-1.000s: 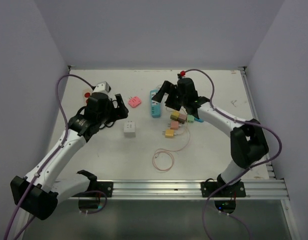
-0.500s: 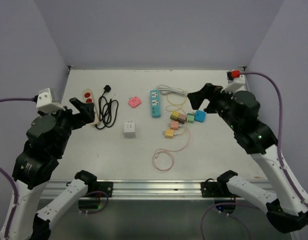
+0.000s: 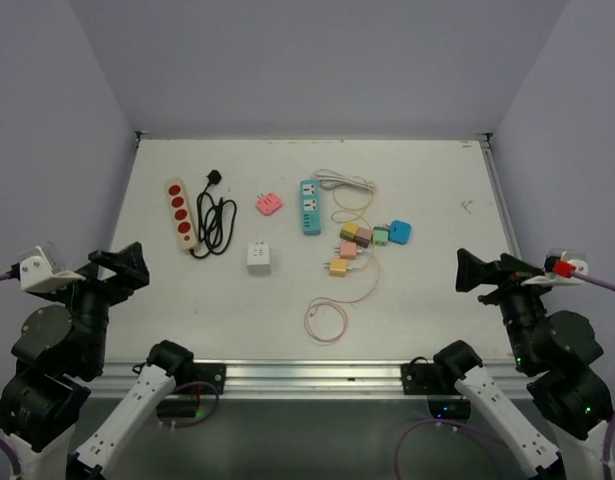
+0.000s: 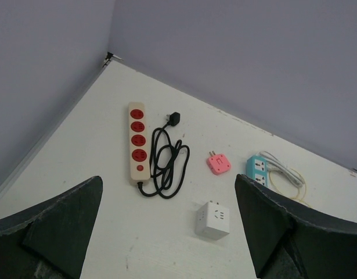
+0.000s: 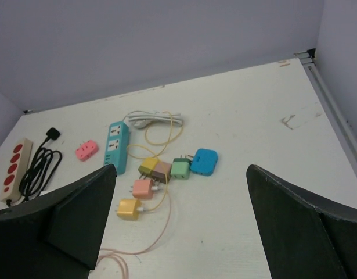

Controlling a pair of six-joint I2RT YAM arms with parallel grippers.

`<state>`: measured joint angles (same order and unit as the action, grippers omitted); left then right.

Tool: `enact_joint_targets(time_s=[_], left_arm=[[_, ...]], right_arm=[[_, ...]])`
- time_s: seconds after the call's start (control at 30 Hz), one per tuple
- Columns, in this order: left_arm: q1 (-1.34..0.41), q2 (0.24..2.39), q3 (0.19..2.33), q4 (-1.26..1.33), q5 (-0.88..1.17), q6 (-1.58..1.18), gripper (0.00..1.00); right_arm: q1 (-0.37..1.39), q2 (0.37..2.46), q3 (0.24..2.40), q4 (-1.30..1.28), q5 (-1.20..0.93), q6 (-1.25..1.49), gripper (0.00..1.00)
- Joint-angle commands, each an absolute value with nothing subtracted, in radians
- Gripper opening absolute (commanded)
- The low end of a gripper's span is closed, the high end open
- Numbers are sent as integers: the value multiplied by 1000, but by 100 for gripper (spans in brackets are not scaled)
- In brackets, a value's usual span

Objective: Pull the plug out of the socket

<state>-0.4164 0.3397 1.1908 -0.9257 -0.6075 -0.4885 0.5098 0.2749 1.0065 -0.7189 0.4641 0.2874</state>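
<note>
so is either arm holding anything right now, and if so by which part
Nothing is held. The left tool and the right tool are both wide open and empty, touching nothing.

text: none readable in any view | red strip [image 4: 137, 143] — no print made out | blue strip [image 5: 116, 146] — markings too small to tell | white adapter [image 4: 212, 220] — holes only, no legible label

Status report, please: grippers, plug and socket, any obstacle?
Left gripper and right gripper open, empty, at near edge. Pink plug lies beside blue power strip, not inserted. Small chargers clustered right of strip.
</note>
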Motion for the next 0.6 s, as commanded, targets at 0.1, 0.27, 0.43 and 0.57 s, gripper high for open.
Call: enact_joint_targets(time_s=[0.1, 0.27, 0.43, 0.57], left_arm=[[-413, 241, 1075, -931, -716, -541, 100], [-413, 169, 1003, -953, -796, -639, 100], [-414, 147, 991, -948, -839, -646, 100], [-414, 160, 988, -943, -842, -644, 100]], right_arm=[[508, 91, 881, -690, 572, 232, 99], [508, 66, 836, -696, 551, 195, 99], [508, 74, 804, -698, 560, 212, 99], [508, 78, 799, -695, 563, 209, 99]])
